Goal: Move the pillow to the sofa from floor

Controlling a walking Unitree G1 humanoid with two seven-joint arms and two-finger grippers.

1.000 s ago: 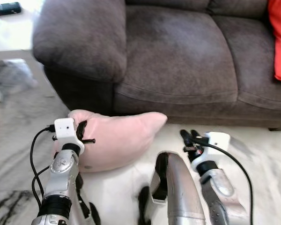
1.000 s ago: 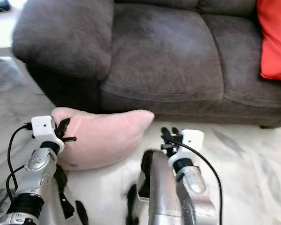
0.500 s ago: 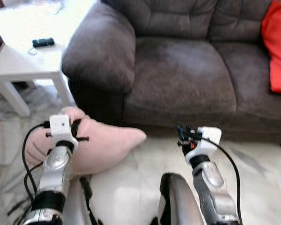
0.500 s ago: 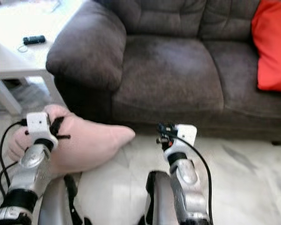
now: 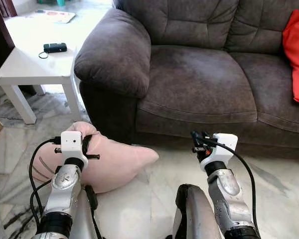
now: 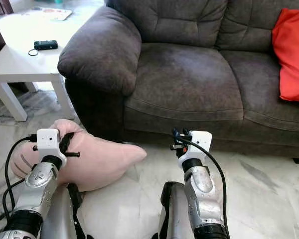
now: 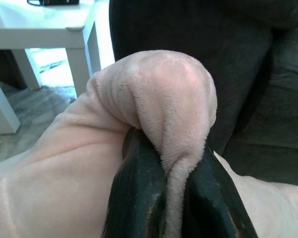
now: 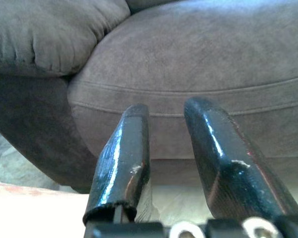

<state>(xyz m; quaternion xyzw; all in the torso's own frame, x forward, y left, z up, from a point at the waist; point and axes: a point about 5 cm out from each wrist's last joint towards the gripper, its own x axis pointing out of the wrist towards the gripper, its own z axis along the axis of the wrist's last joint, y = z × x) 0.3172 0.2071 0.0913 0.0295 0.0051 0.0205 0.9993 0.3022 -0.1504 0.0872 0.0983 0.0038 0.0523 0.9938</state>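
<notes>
Lifted slightly since before, the pillow (image 5: 109, 159) hung by a fold clamped in the left gripper (image 7: 171, 198), ready for carrying, near the sofa's (image 5: 199, 94) front-left corner, while the right gripper (image 8: 176, 163) hovered apart, empty.

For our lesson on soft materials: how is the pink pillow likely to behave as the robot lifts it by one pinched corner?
The pillow is probably floppy: its plush fabric bunches into a fold between the left gripper fingers. It will likely sag and dangle, since only that corner is held. It looks light for its bulk, though a thin pinched fold could slip.
</notes>
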